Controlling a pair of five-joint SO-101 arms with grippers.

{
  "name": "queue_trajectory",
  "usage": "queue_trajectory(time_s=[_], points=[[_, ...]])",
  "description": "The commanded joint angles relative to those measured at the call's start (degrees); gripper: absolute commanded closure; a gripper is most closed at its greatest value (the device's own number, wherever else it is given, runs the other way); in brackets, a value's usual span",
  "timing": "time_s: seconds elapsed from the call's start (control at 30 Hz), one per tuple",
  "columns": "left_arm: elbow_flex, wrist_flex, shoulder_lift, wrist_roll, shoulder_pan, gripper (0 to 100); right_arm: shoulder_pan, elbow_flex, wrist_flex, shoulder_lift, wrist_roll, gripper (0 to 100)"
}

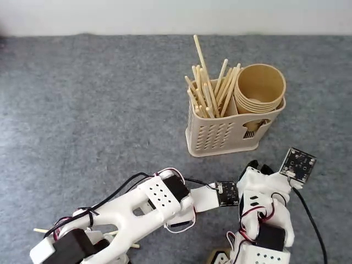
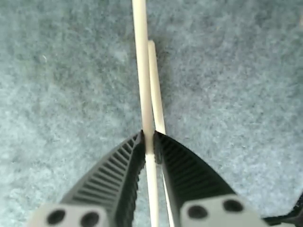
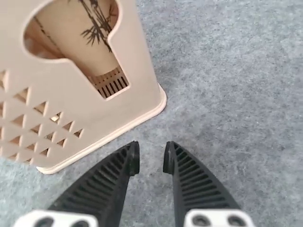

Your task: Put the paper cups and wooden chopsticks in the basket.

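A beige perforated basket stands on the grey mat, with several wooden chopsticks upright in one side and stacked paper cups in the other. My left gripper is shut on a wooden chopstick just above the mat. A second chopstick lies alongside it and runs under one finger. Beside the basket's lower corner, my right gripper is open with nothing between its fingers. A cup with a bamboo print shows through the basket's cut-out.
Both arms crowd the near edge of the mat, the left arm stretched toward the right arm. A chopstick end pokes out from under the left arm. Bare mat spreads to the basket's left.
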Motion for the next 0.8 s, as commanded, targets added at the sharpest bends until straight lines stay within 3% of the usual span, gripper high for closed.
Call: queue_trajectory(time_s=[0.0,0.13,0.33,0.77], points=[[-0.57,-6.07,-1.14,1.05,-3.16,98,-1.19,-0.18,0.04,0.22,0.53,89.5],[3.74,-12.04,-1.14,4.22,-3.16,96,-1.27,-2.9,-0.04,0.22,0.44,89.8],[4.88,-12.22,-1.14,8.79,-3.34,79,-9.1,-5.89,-0.04,0.22,0.44,89.8],[6.02,-10.73,-1.49,6.51,-2.99,78,-11.65,-12.66,-0.04,0.22,0.44,89.8]])
